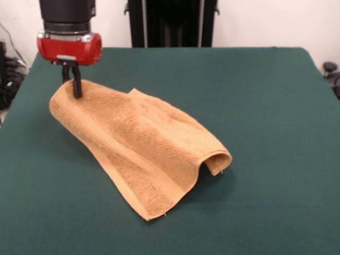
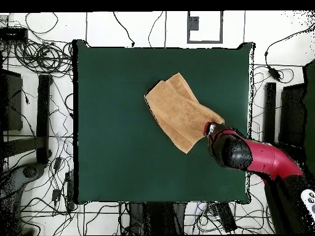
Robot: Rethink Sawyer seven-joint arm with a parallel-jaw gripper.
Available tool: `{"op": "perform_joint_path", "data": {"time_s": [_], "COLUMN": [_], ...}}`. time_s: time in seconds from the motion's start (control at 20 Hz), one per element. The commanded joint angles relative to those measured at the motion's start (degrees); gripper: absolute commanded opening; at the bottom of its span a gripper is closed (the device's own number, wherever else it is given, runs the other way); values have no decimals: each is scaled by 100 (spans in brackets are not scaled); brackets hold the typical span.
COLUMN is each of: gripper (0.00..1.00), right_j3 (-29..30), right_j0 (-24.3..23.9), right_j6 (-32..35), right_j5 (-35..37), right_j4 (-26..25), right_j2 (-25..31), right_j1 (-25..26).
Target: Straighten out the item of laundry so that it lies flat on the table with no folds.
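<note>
The table point(image 1: 255, 95) spreads wide and green beneath everything, giving ample bare felt on every side for spreading cloth. On it the towel point(image 1: 143, 149) lies partly doubled, one edge curling over into a roll at the end farthest from the fingers, so it is not yet flat. The arm point(image 2: 258, 157) reaches in from the table's edge to the towel's corner, which stands lifted off the felt. There the gripper point(image 1: 74, 85) has its dark fingers point(image 1: 77, 84) pinched nearly together on that raised corner, probably so a pull away from the roll could draw the fold out.
</note>
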Motion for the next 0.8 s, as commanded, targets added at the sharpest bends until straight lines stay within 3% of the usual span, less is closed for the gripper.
{"op": "perform_joint_path", "data": {"time_s": [0.05,0.5,0.8], "gripper": [0,0,0], "right_j3": [-505,-547,-436], "right_j0": [-164,-186,39], "right_j6": [-1319,-880,-376], "right_j5": [345,212,83], "right_j4": [-586,-907,-995], "right_j2": [1014,1160,958], "right_j1": [292,419,330]}}
